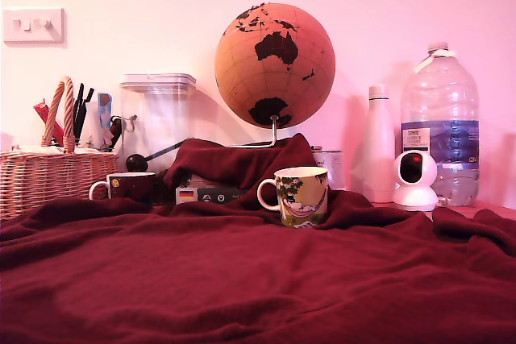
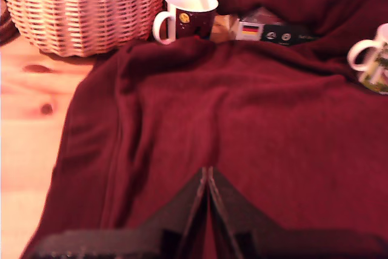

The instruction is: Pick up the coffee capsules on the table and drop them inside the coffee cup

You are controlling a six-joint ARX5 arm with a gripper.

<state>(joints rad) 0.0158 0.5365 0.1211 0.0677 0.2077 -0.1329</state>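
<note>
Exterior view: gripper not in frame, so nothing here can be placed against the jaws. The coffee cup [image 1: 296,196] stands upright on the table [image 1: 242,279], mid-scene, loop handle toward the exterior view's left. Table is rumpled dark red fleece cloth filling the foreground. Behind the cup, a small box with a flag sticker [image 1: 208,192] sits under a cloth fold, a dark mug with white handle [image 1: 125,187] further to the exterior view's left, then a wicker basket [image 1: 52,175]. Back row: clear container [image 1: 159,122], globe [image 1: 275,64], white bottle [image 1: 378,147], small white camera [image 1: 416,180], big water bottle [image 1: 440,126]. Wall switch [image 1: 33,25] on the pale wall.

Wrist view: gripper [image 2: 207,177] low in frame, jaws pressed together, tips meeting, holding nothing, well above the red cloth. Coffee cup is far ahead of the jaws and well off to one side, cut off by the frame edge, well apart from them. Dark mug and basket sit ahead on the other side. Bare wooden tabletop [image 2: 30,150] shows beside the cloth.

Cup: cream ceramic, green-and-pink cartoon picture, pale handle. No capsules visible.
</note>
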